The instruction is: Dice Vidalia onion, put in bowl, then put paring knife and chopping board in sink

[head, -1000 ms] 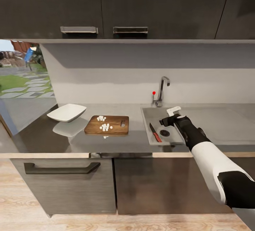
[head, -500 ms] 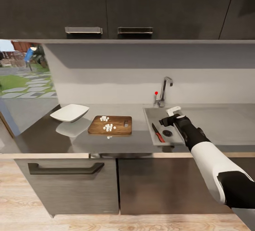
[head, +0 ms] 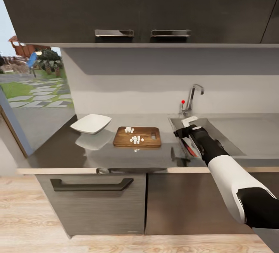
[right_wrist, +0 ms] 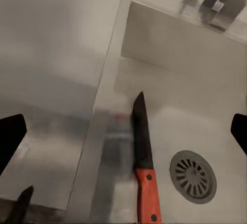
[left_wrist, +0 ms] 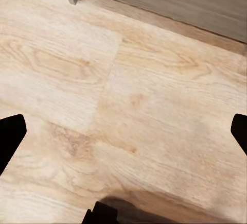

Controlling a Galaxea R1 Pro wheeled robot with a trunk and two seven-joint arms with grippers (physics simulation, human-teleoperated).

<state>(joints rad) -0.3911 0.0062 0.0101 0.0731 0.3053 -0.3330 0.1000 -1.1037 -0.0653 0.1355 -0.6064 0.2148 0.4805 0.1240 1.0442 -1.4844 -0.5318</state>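
The paring knife (right_wrist: 144,157) lies on the floor of the sink (right_wrist: 170,54), red handle beside the round drain (right_wrist: 194,176); from the head its handle (head: 190,149) peeks out by my right forearm. My right gripper (head: 183,127) hangs open over the sink's (head: 232,130) left edge, its fingertips far apart in the right wrist view and nothing between them. On the countertop (head: 97,154) rests the brown chopping board (head: 147,141) with white diced onion (head: 135,139) on it. The white bowl (head: 91,123) stands left of the board. My left gripper (left_wrist: 123,134) is open above the wood floor.
The chrome tap (head: 192,94) with its red knob (head: 183,101) rises behind the sink. Dark wall cabinets (head: 139,8) hang above the counter, and a drawer handle (head: 92,185) sits below it. A window (head: 31,78) opens at the left end.
The whole picture has slid to the right, so the camera has moved left along the counter. My right gripper, earlier over the basin's middle, now hangs over its left edge. The knife stays in the sink.
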